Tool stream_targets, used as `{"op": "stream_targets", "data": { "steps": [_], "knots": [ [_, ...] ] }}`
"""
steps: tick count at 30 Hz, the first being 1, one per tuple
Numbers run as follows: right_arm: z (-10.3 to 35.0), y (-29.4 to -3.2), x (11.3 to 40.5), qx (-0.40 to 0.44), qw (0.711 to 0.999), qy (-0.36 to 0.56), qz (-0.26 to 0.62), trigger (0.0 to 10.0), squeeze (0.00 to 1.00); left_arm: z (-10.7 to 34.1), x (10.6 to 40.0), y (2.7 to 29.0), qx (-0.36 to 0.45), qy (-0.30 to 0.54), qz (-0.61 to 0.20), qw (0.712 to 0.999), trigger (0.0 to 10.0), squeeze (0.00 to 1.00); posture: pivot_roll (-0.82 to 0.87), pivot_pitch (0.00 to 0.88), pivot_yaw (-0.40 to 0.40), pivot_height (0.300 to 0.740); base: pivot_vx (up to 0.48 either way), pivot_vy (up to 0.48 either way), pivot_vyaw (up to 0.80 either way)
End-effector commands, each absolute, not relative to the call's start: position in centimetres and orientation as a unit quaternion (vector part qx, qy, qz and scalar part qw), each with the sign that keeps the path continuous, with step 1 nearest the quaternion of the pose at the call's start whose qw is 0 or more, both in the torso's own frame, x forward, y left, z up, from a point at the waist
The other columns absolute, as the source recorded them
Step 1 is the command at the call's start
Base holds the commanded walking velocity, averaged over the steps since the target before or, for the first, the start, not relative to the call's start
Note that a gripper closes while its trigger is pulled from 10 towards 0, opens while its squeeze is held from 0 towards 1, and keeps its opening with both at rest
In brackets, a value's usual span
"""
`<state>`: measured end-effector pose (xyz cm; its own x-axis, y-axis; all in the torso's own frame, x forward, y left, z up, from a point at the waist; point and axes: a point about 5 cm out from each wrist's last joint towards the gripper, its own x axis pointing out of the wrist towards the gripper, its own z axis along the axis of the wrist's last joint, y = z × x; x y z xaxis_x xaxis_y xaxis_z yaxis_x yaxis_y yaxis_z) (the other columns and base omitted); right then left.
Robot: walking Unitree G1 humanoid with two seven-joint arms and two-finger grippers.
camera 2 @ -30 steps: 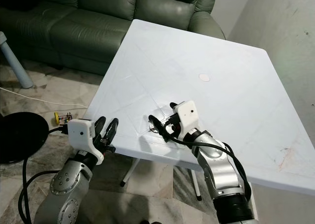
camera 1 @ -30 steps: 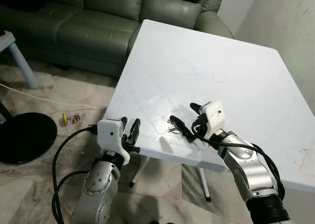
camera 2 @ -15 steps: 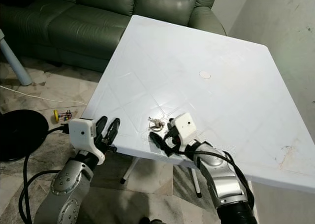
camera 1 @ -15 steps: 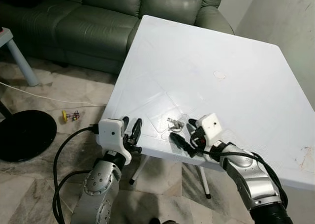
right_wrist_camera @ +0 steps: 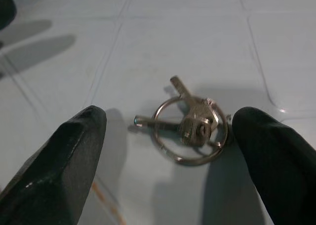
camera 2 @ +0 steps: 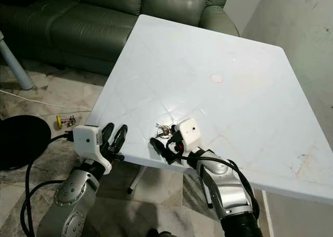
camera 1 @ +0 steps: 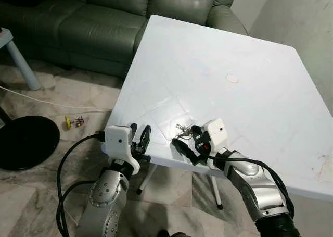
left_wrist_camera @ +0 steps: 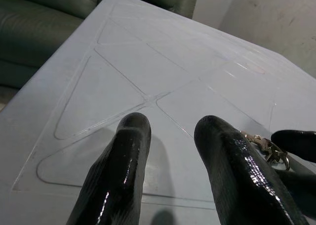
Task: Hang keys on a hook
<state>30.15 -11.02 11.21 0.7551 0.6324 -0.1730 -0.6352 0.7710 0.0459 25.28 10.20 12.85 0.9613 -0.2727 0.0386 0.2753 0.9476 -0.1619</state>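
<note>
A small bunch of silver keys on a ring [camera 1: 182, 129] lies flat on the white table [camera 1: 218, 86], close to its near edge. My right gripper [camera 1: 188, 139] is open just above the table, one finger on each side of the keys [right_wrist_camera: 190, 126], with gaps between the fingers and the ring. My left gripper [camera 1: 141, 139] is open at the table's near left edge, a little to the left of the keys [left_wrist_camera: 264, 146], holding nothing.
A green leather sofa [camera 1: 88, 23] stands behind the table on the left. A black round base [camera 1: 23, 143], a white cable and a small yellow object [camera 1: 74, 123] lie on the marble floor. A grey wall [camera 1: 302, 18] rises at the right.
My right gripper has come down close to the table top, so its open fingers now stand on either side of the keys. The left arm has stayed put.
</note>
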Motion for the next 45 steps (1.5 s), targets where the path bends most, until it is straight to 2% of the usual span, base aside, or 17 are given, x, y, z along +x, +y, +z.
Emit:
{"op": "stream_targets", "data": {
  "steps": [1,14,17,18,19,20,21,22,23,24,26,27,45],
  "knots": [
    [12.0,-11.4,30.5,0.004,0.942,0.081,0.327,10.0,0.0,13.1,25.1,9.7,-0.09,-0.008,-0.144,0.985,10.0,0.0,0.18,0.17,-0.179,0.74,0.0,0.0,0.0],
    [11.5,-11.4,31.2,0.011,0.949,0.114,0.293,10.0,0.0,13.1,25.1,9.6,-0.093,-0.009,-0.142,0.985,10.0,0.0,0.18,0.172,-0.18,0.74,0.0,0.0,0.0],
    [11.0,-11.6,31.0,-0.005,0.947,0.133,0.291,9.7,0.0,13.2,25.1,9.7,-0.094,-0.01,-0.142,0.985,10.0,0.0,0.18,0.174,-0.181,0.74,0.0,0.0,0.0],
    [10.8,-11.7,31.0,-0.006,0.947,0.14,0.291,9.0,0.0,13.2,25.1,9.7,-0.094,-0.01,-0.141,0.985,10.0,0.0,0.18,0.174,-0.181,0.74,0.0,0.0,0.0],
    [10.8,-11.7,31.0,-0.006,0.947,0.14,0.291,9.0,0.0,13.2,25.1,9.7,-0.094,-0.01,-0.141,0.985,10.0,0.0,0.18,0.174,-0.181,0.74,0.0,0.0,0.0],
    [10.4,-11.9,30.9,-0.012,0.945,0.155,0.289,8.1,0.0,13.2,25.1,9.7,-0.094,-0.01,-0.14,0.986,10.0,0.0,0.18,0.175,-0.181,0.74,0.0,0.0,0.0],
    [10.2,-12.0,30.9,-0.013,0.944,0.161,0.288,8.1,0.0,13.2,25.1,9.7,-0.094,-0.01,-0.14,0.986,10.0,0.0,0.18,0.175,-0.181,0.74,0.0,0.0,0.0],
    [10.2,-12.0,30.9,-0.014,0.943,0.162,0.289,7.3,0.0,13.2,25.1,9.7,-0.095,-0.01,-0.14,0.986,10.0,0.0,0.18,0.175,-0.181,0.74,0.0,0.0,0.0],
    [10.1,-12.1,30.9,-0.016,0.943,0.162,0.291,6.0,0.0,13.2,25.1,9.7,-0.095,-0.01,-0.14,0.985,10.0,0.0,0.18,0.175,-0.181,0.74,0.0,0.0,0.0],
    [10.1,-12.2,30.8,-0.018,0.941,0.164,0.295,1.8,0.0,13.2,25.1,9.7,-0.096,-0.01,-0.14,0.986,10.0,0.0,0.18,0.175,-0.181,0.74,0.0,0.0,0.0],
    [10.0,-12.2,30.8,-0.018,0.941,0.165,0.296,1.8,0.0,13.2,25.1,9.7,-0.096,-0.01,-0.139,0.986,10.0,0.0,0.18,0.175,-0.181,0.74,0.0,0.0,0.0],
    [10.1,-12.2,30.8,-0.019,0.941,0.164,0.295,0.0,0.0,13.2,25.1,9.7,-0.097,-0.011,-0.139,0.985,10.0,0.0,0.18,0.176,-0.18,0.74,0.0,0.0,0.0],
    [10.2,-12.4,30.8,-0.023,0.943,0.16,0.292,0.0,0.0,13.2,25.1,9.7,-0.098,-0.011,-0.138,0.985,10.0,0.0,0.18,0.173,-0.178,0.74,0.0,0.0,0.0]
  ]
}}
